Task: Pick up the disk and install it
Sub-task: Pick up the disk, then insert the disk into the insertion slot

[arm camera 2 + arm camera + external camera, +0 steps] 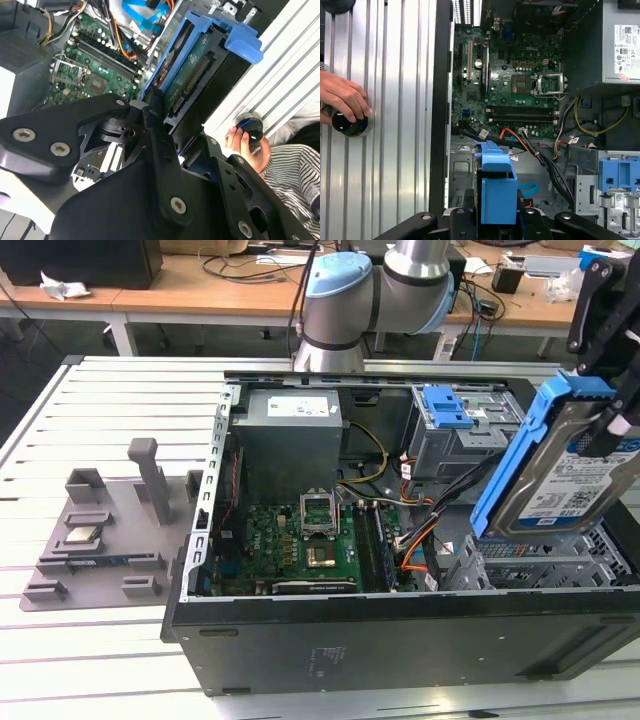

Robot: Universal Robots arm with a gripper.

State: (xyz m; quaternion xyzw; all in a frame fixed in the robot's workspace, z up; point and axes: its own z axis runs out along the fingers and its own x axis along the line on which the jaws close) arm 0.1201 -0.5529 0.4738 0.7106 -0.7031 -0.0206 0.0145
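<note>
Grey moulded plastic is opening the scene: a fixture tray is lying on the slatted bench, just off the open computer case on the exterior view's left, and a small square chip is sitting on it. Inside the case, the green motherboard is lying flat with the power supply standing beyond it. A drive cage with a blue latch is sitting farther toward the exterior view's right, and a bundle of cables is trailing between board and cage.

Over the case's end at the exterior view's right, the disk is hanging in the air, steeply tilted, touching nothing in the case. The end effector is gripping it, fingers closed against the blue bracket. A perforated metal bay is lying open beneath it.

In the first wrist view, a person's hand is resting on a black knob on the bench, beside the case.

Installing it well is likely calling for levelling the disk, squaring the bracket with the bay walls, staying clear of the cables, and easing down without forcing.
</note>
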